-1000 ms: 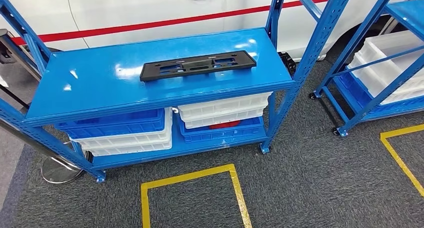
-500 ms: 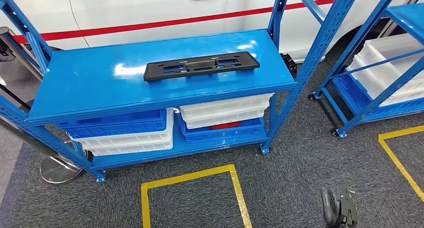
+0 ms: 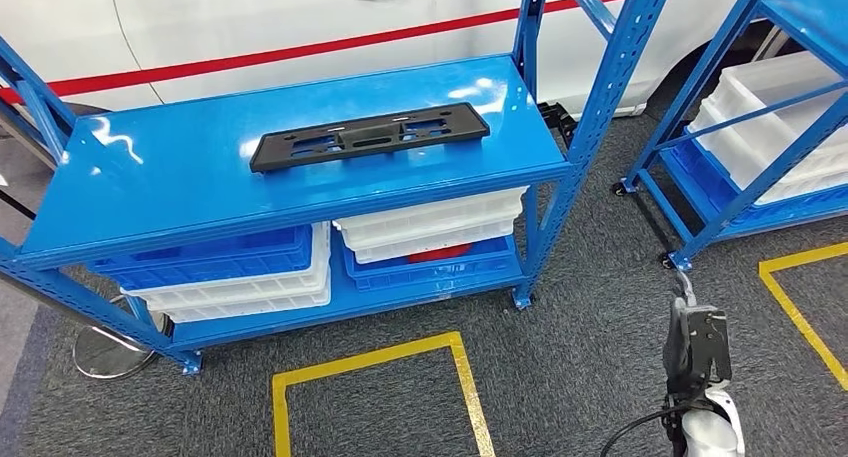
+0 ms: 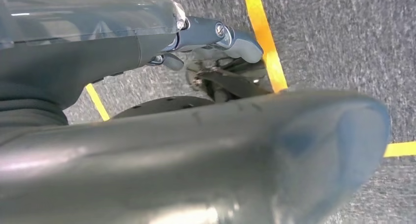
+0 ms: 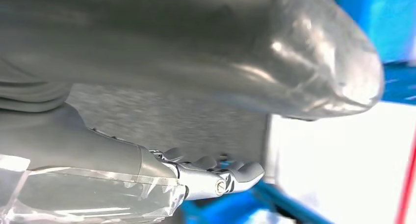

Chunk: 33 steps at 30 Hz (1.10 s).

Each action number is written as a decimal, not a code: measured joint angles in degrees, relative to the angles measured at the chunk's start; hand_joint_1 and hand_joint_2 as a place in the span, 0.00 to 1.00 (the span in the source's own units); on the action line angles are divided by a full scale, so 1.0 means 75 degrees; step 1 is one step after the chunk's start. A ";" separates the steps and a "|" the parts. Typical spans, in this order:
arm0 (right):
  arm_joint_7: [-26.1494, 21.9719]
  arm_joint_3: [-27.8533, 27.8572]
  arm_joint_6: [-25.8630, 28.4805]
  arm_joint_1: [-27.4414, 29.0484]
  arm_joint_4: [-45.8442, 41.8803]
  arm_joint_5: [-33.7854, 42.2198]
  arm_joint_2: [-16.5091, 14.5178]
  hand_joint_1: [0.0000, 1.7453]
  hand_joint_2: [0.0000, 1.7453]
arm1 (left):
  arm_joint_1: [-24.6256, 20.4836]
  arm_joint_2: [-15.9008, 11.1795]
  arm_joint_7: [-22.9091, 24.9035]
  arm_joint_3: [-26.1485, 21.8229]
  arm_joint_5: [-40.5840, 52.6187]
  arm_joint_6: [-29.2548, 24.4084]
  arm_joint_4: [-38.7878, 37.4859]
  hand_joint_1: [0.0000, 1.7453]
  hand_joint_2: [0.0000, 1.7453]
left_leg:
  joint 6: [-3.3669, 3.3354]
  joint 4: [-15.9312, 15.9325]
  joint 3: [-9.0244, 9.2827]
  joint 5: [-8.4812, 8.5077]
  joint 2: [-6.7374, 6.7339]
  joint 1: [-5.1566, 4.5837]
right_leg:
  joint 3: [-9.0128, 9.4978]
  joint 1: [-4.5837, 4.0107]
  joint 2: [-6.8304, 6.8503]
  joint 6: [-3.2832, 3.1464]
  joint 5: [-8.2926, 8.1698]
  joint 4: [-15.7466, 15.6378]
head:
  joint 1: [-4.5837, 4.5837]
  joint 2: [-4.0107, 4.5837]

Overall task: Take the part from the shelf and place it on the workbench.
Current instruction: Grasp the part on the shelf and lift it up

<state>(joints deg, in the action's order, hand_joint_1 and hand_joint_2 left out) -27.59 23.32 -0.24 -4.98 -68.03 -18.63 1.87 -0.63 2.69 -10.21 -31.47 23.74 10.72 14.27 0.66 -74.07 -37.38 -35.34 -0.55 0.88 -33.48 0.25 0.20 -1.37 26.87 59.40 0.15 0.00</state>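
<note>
Black part (image 3: 369, 136) lay flat on top deck of blue shelf (image 3: 180, 182), long side running w/ the shelf's length, nearer the back edge, nothing touching it. Below the deck: blue and white bins (image 3: 225, 267) stacked on the lower level, more white bins (image 3: 430, 222) beside them. White car w/ red stripe (image 3: 250, 27) stood behind the shelf; second blue rack (image 3: 740, 127) to the right. Yellow floor tape (image 3: 370, 362) marked a box on grey carpet in front. Right hand (image 3: 697, 349) was rising over the carpet, pointing about level, well apart from the shelf and part, holding nothing; fingers looked loosely extended in right wrist view (image 5: 230, 175). Left hand (image 4: 216, 37) over carpet near yellow tape, fingers partly curled, grip state couldn't be told.
</note>
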 joint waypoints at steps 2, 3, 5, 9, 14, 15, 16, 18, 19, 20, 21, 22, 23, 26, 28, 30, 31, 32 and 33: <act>-0.0092 -0.0339 0.0027 -0.0034 -0.0453 -0.0020 0.0031 0.00 0.00 | -0.0001 0.0000 -0.0027 -0.0062 0.0010 0.0035 -0.0019 0.00 0.00 | -0.0171 0.0961 0.0339 0.0646 -0.0078 -0.0091 | 0.0088 -0.0055 0.0038 -0.0021 0.0048 -0.0003 | -0.0002 0.0000; -0.0133 -0.0490 0.0039 -0.0054 -0.0651 -0.0039 0.0045 0.00 0.00 | -0.0014 -0.0001 -0.0037 -0.0093 0.0012 0.0049 -0.0023 0.00 0.00 | -0.0253 0.1455 0.0526 0.0877 -0.0156 -0.0143 | 0.0124 -0.0086 0.0067 -0.0012 0.0076 0.0001 | -0.0009 0.0000; -0.0196 -0.0731 0.0060 -0.0076 -0.1012 -0.0094 0.0068 0.00 0.00 | -0.0048 -0.0002 -0.0059 -0.0144 0.0015 0.0087 -0.0023 0.00 0.00 | -0.0346 0.1959 0.0700 0.1039 -0.0249 -0.0230 | 0.0148 -0.0101 0.0171 0.0032 0.0108 0.0003 | -0.0021 0.0000; -0.0348 -0.1482 0.0098 -0.0160 -0.2120 -0.0211 0.0165 0.00 0.00 | -0.0058 0.0028 -0.0121 -0.0305 0.0024 0.0177 -0.0028 0.00 0.00 | -0.0408 0.2209 0.0775 0.1175 -0.0090 -0.0187 | 0.0091 -0.0073 0.0229 0.0180 0.0258 0.0157 | -0.0026 -0.0001; -0.0489 -0.2325 0.0152 -0.0253 -0.3217 -0.0311 0.0320 0.00 0.00 | -0.0095 0.0115 -0.0189 -0.0523 0.0038 0.0292 -0.0036 0.00 0.00 | -0.0427 0.2290 0.0823 0.1221 0.0021 -0.0132 | -0.0839 0.0069 -0.0003 0.0369 0.1007 0.1981 | -0.0033 0.0000; -0.0518 -0.2482 0.0160 -0.0261 -0.3435 -0.0326 0.0345 0.00 0.00 | -0.0094 0.0133 -0.0201 -0.0572 0.0037 0.0316 -0.0043 0.00 0.00 | -0.0404 0.2273 0.0829 0.1201 0.0038 -0.0117 | -0.0853 0.0104 -0.0002 0.0407 0.0846 0.1919 | -0.0033 0.0000; -0.0553 -0.2654 0.0168 -0.0283 -0.3674 -0.0344 0.0377 0.00 0.00 | -0.0095 0.0150 -0.0214 -0.0626 0.0036 0.0342 -0.0052 0.00 0.00 | -0.0371 0.2244 0.0838 0.1171 0.0052 -0.0098 | -0.0733 0.0139 0.0000 0.0442 0.0560 0.1584 | -0.0033 0.0000; -0.0635 -0.3045 0.0185 -0.0375 -0.4165 -0.0389 0.0455 0.00 0.00 | -0.0110 0.0178 -0.0252 -0.0747 0.0031 0.0401 -0.0078 0.00 0.00 | -0.0273 0.2140 0.0830 0.1079 0.0070 -0.0076 | -0.0328 0.0175 -0.0001 0.0485 0.0044 0.0607 | -0.0036 0.0000; -0.0668 -0.3240 0.0191 -0.0425 -0.4393 -0.0412 0.0493 0.00 0.00 | -0.0123 0.0191 -0.0274 -0.0814 0.0024 0.0431 -0.0090 0.00 0.00 | -0.0222 0.2091 0.0810 0.1039 0.0075 -0.0078 | -0.0188 0.0172 -0.0006 0.0462 -0.0059 0.0278 | -0.0034 -0.0001; -0.0705 -0.3427 0.0197 -0.0464 -0.4615 -0.0433 0.0525 0.00 0.00 | -0.0134 0.0203 -0.0299 -0.0880 0.0015 0.0466 -0.0098 0.00 0.00 | -0.0171 0.2057 0.0788 0.1012 0.0079 -0.0086 | -0.0125 0.0156 -0.0012 0.0423 -0.0064 0.0112 | -0.0034 -0.0001; -0.0738 -0.3598 0.0202 -0.0489 -0.4826 -0.0449 0.0555 0.00 0.00 | -0.0142 0.0216 -0.0323 -0.0946 0.0003 0.0498 -0.0107 0.00 0.00 | -0.0125 0.2045 0.0775 0.1002 0.0082 -0.0092 | -0.0117 0.0129 -0.0020 0.0367 -0.0025 0.0089 | -0.0031 -0.0001; -0.0769 -0.3753 0.0208 -0.0505 -0.5032 -0.0463 0.0586 0.00 0.00 | -0.0146 0.0229 -0.0346 -0.1011 -0.0010 0.0532 -0.0118 0.00 0.00 | -0.0084 0.2056 0.0777 0.0997 0.0082 -0.0087 | -0.0124 0.0132 -0.0025 0.0300 -0.0015 0.0080 | -0.0028 -0.0001; -0.0804 -0.3908 0.0214 -0.0526 -0.5234 -0.0474 0.0609 0.00 0.00 | -0.0147 0.0237 -0.0373 -0.1071 -0.0026 0.0565 -0.0127 0.00 0.00 | -0.0040 0.2047 0.0785 0.0968 0.0081 -0.0077 | -0.0109 0.0136 -0.0025 0.0247 -0.0016 0.0054 | -0.0029 0.0000; -0.0890 -0.4314 0.0235 -0.0597 -0.5712 -0.0513 0.0661 0.00 0.00 | -0.0154 0.0247 -0.0466 -0.1216 -0.0058 0.0660 -0.0155 0.00 0.00 | 0.0064 0.1301 0.0468 0.0531 0.0080 -0.0044 | -0.0027 0.0158 -0.0011 0.0109 -0.0004 -0.0016 | 0.0004 0.0000; -0.0918 -0.4497 0.0243 -0.0614 -0.5881 -0.0533 0.0687 0.00 0.00 | -0.0153 0.0254 -0.0508 -0.1290 -0.0057 0.0706 -0.0173 0.00 0.00 | 0.0098 0.0278 -0.0059 0.0142 0.0079 -0.0030 | -0.0004 0.0136 -0.0005 0.0063 0.0025 -0.0017 | 0.0017 0.0000; -0.0944 -0.4614 0.0245 -0.0614 -0.5977 -0.0535 0.0696 0.00 0.00 | -0.0144 0.0261 -0.0529 -0.1336 -0.0055 0.0720 -0.0195 0.00 0.00 | 0.0096 -0.0070 -0.0296 0.0210 0.0079 -0.0027 | 0.0041 0.0119 -0.0016 0.0046 0.0065 -0.0015 | 0.0017 0.0000; -0.0954 -0.4653 0.0245 -0.0614 -0.6014 -0.0535 0.0699 0.00 0.00 | -0.0143 0.0263 -0.0536 -0.1351 -0.0056 0.0721 -0.0204 0.00 0.00 | 0.0075 0.0193 -0.0205 0.0447 0.0079 -0.0028 | 0.0080 0.0115 -0.0026 0.0052 0.0091 -0.0015 | 0.0017 0.0000; -0.0962 -0.4683 0.0245 -0.0615 -0.6050 -0.0533 0.0701 0.00 0.00 | -0.0143 0.0263 -0.0540 -0.1366 -0.0057 0.0723 -0.0209 0.00 0.00 | 0.0037 0.0702 0.0011 0.0767 0.0079 -0.0030 | 0.0130 0.0113 -0.0034 0.0067 0.0124 -0.0015 | 0.0017 0.0000; -0.0969 -0.4707 0.0245 -0.0618 -0.6081 -0.0530 0.0702 0.00 0.00 | -0.0145 0.0262 -0.0544 -0.1383 -0.0058 0.0726 -0.0213 0.00 0.00 | -0.0007 0.1213 0.0242 0.0987 0.0078 -0.0046 | 0.0173 0.0104 -0.0038 0.0090 0.0157 -0.0017 | 0.0014 0.0000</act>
<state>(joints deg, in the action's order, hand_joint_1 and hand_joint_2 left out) -34.86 -11.98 1.60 -9.62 -113.64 -22.60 7.14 -1.72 4.66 -14.28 -41.84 23.30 16.16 12.68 0.61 -64.97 -35.56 -27.94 0.04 0.54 -32.19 1.03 -0.09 -0.69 28.05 59.27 0.26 0.00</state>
